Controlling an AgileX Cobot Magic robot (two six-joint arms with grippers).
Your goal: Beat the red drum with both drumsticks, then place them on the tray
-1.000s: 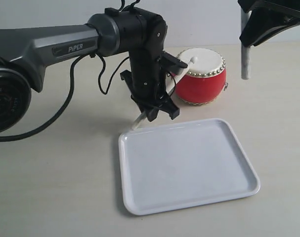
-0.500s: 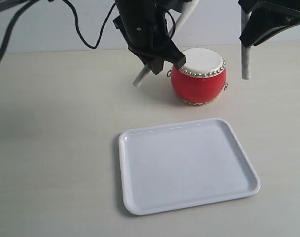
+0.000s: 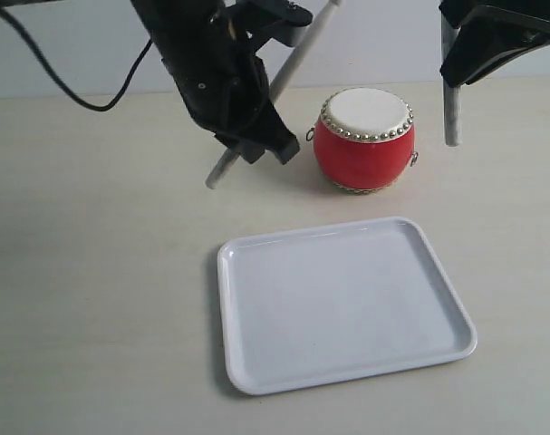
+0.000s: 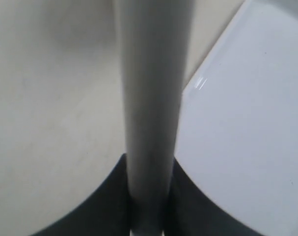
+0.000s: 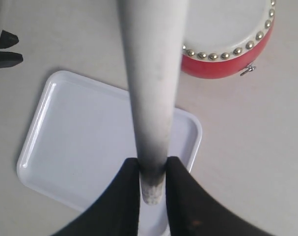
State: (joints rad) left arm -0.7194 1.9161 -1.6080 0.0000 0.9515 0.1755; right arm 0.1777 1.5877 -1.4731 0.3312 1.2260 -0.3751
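The red drum with its cream skin and gold studs stands at the back of the table, also in the right wrist view. In front of it lies the white tray, bare. My left gripper hangs left of the drum, shut on a pale drumstick that slants from upper right down to lower left; the stick fills the left wrist view. My right gripper is high at the upper right, shut on the other drumstick, which hangs upright beside the drum.
The pale tabletop spreads left of and in front of the tray. A black cable trails from the left arm at the upper left. A light wall stands behind the table.
My left arm has lifted off the drum top and swung left and away from the tray, carrying its drumstick. The right gripper and its stick have stayed put.
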